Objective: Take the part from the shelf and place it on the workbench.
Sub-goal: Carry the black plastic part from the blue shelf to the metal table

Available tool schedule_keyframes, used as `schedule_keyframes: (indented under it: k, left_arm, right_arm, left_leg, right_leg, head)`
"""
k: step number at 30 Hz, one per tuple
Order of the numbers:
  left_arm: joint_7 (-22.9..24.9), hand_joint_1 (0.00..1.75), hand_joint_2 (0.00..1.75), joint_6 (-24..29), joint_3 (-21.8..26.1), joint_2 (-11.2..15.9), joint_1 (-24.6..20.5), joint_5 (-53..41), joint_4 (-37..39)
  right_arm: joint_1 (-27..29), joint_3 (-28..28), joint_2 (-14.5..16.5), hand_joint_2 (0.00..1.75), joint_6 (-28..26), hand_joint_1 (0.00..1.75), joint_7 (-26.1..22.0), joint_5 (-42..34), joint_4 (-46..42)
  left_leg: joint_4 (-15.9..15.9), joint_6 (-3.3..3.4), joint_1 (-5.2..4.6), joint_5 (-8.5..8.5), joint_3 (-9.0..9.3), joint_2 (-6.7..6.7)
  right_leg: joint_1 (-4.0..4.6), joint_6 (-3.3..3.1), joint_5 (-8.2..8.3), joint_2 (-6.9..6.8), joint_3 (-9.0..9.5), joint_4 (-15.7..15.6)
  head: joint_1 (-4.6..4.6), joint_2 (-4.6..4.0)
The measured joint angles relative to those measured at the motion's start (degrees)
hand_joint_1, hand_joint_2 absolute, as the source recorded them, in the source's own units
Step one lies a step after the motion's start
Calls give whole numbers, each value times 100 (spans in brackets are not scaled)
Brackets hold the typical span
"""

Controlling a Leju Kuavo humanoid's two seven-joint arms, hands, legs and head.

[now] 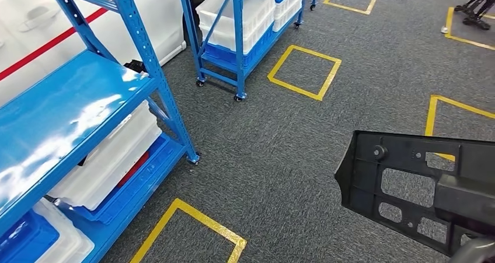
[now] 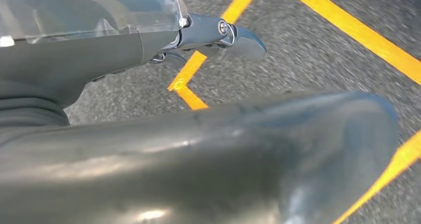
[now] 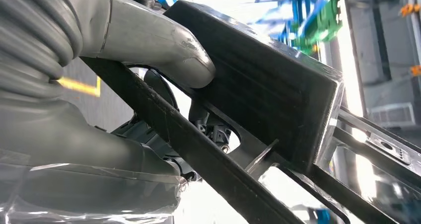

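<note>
The right robot hand (image 3: pixel 149 70) grips the black plastic part (image 3: pixel 268 90): in the right wrist view its thick grey thumb presses on one face of the part's raised block while darker fingers (image 3: pixel 213 132) curl against the other side of the frame. In the head view the part (image 1: pixel 397 181) sits at the lower right, held above the grey carpet floor (image 1: pixel 280 152). It is a flat, dark panel with several rectangular cut-outs, a raised rim and a small round boss near one corner.

The left robot hand (image 2: pixel 198 40) hangs over the carpet, its fingers loosely extended with nothing in them.

On the left stands a blue metal shelf (image 1: pixel 76 105) carrying white plastic bins (image 1: pixel 111 158) and a blue bin (image 1: pixel 26 239). A second blue shelf on castors (image 1: pixel 239 47) stands further off with more white bins. Yellow tape squares (image 1: pixel 304 72) mark the floor.
</note>
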Motion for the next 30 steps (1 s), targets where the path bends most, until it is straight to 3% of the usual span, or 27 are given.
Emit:
schedule_keyframes:
  k: [1, 3, 5, 7, 9, 10, 11, 12, 14, 16, 18, 19, 21, 23, 24, 25, 26, 27, 28, 30]
  left_arm:
    - [0, 0, 0, 1, -6, 12, -1, 1, 3]
    - [1, 0, 0, 1, -26, 19, -12, 1, 4]
    - [-1, 0, 0, -2, -50, 21, -29, 1, 4]
    - [-1, 0, 0, -5, -64, 24, -24, 1, 5]
    - [0, 0, 0, -5, -74, 26, 4, 1, 7]
    - [1, 0, 0, -6, -79, 26, 12, 1, 7]
    - [1, 0, 0, -6, -84, 25, 13, 1, 7]
    - [1, 0, 0, -7, -88, 23, 6, 0, 7]
    - [2, 0, 0, -8, -92, 24, -8, 0, 10]
    - [2, 0, 0, -8, -95, 29, -18, 0, 15]
    - [1, 0, 0, -10, -97, 27, -33, 0, 17]
    - [0, 0, 0, -11, -98, 26, -43, 1, 17]
    - [-3, 0, 0, -14, -100, 21, -49, 1, 17]
    - [-7, 0, 0, -15, -101, 16, -34, 1, 17]
    - [-8, 0, 0, -15, -101, 15, -24, 1, 17]
    - [-10, 0, 0, -15, -101, 16, -14, 1, 17]
    - [-13, 0, 0, -15, -101, 16, -10, 1, 17]
    - [-16, 0, 0, -15, -101, 17, -10, 1, 17]
    - [-21, 0, 0, -15, -101, 19, -11, 1, 18]
    - [-33, 0, 0, -15, -101, 33, -11, 1, 26]
  right_arm:
    - [1, 0, 1, 175, -73, 175, 1, 39, 1]
    - [13, 0, 4, 175, -190, 175, 2, 115, 0]
    - [22, 0, 8, 175, -269, 175, 0, 176, -1]
    - [20, 1, 9, 175, -354, 175, 0, 241, -1]
    - [17, 3, 8, 175, -450, 175, 2, 313, 0]
    - [18, 4, 8, 175, -488, 175, 2, 336, 1]
    - [19, 4, 8, 175, -520, 175, 2, 357, 1]
    - [20, 5, 8, 175, -556, 175, 2, 373, 1]
    - [14, 19, 5, 175, -691, 175, 3, 425, 1]
    - [12, 73, -4, 175, -911, 175, 4, 504, 0]
    - [20, 151, -28, 175, -1176, 175, 3, 614, -1]
    - [25, 199, -49, 175, -1328, 175, 2, 685, -1]
    - [25, 336, -104, 175, -1643, 175, 0, 833, 0]
    - [22, 479, -162, 175, -1877, 175, 1, 963, 3]
    - [22, 531, -185, 175, -1938, 175, 2, 1018, 7]
    - [23, 568, -204, 175, -1969, 175, 2, 1067, 10]
    - [23, 593, -218, 175, -1987, 175, 2, 1104, 14]
    - [24, 611, -228, 175, -2000, 175, 2, 1135, 16]
    - [24, 627, -237, 175, -2011, 175, 2, 1161, 16]
    - [21, 660, -251, 175, -2026, 175, 2, 1221, 17]
  left_leg:
    - [-104, 11, -11, 5, 31, -61]
    - [-163, 31, -19, 44, 44, 61]
    - [-256, 78, -4, 121, 80, 218]
    - [-306, 114, -8, 168, 85, 395]
    - [-303, 124, -21, 172, 60, 585]
    - [-302, 121, -22, 170, 53, 675]
    - [-298, 112, -18, 164, 50, 764]
    - [-288, 94, -11, 152, 53, 841]
    - [-232, 22, -18, 98, 63, 970]
    - [-182, -60, -35, 44, 76, 1073]
    - [-181, -126, -26, 23, 114, 1185]
    - [-152, -161, -9, -18, 121, 1147]
    - [189, -204, 21, -282, -6, 855]
    - [944, -205, 31, -699, -348, 551]
    - [1301, -191, 27, -832, -522, 505]
    - [1500, -166, 19, -853, -627, 484]
    - [1509, -132, 8, -774, -647, 470]
    - [1246, -86, -12, -568, -540, 430]
    - [848, -37, -36, -326, -369, 336]
    - [115, 48, -76, -9, -61, 35]
  right_leg:
    - [-15, 38, 22, 70, -26, 0]
    - [-41, 121, 68, 188, -64, -11]
    - [-21, 163, -23, -6, -142, 116]
    - [-6, 192, -382, -386, -407, 678]
    - [-32, 241, -702, -544, -714, 1371]
    - [-52, 264, -709, -569, -750, 1493]
    - [-73, 285, -624, -600, -681, 1413]
    - [-93, 304, -468, -658, -498, 1121]
    - [-103, 294, -232, -926, -55, 360]
    - [-76, 209, -191, -1053, 125, 25]
    - [-48, 106, -177, -909, 101, 27]
    - [-46, 65, -162, -844, 91, 16]
    - [-56, -9, -121, -713, 72, -8]
    - [-37, -55, -97, -573, 36, -8]
    - [-15, -71, -87, -490, 21, -6]
    - [8, -84, -80, -402, 13, -4]
    - [27, -90, -75, -316, 11, -2]
    - [40, -93, -72, -230, 19, 1]
    - [46, -90, -69, -154, 28, 4]
    - [42, -55, -48, -6, 25, 14]
  head:
    - [1, 0]
    - [0, 0]
    - [7, -1]
    - [14, -1]
    - [16, 0]
    - [16, 0]
    - [16, 0]
    - [16, 0]
    - [15, 0]
    - [-2, 0]
    - [-19, 0]
    - [-21, 0]
    - [-27, 0]
    - [-33, 0]
    - [-32, 0]
    - [-32, 0]
    - [-32, 0]
    - [-31, 0]
    - [-31, 0]
    - [-30, 0]
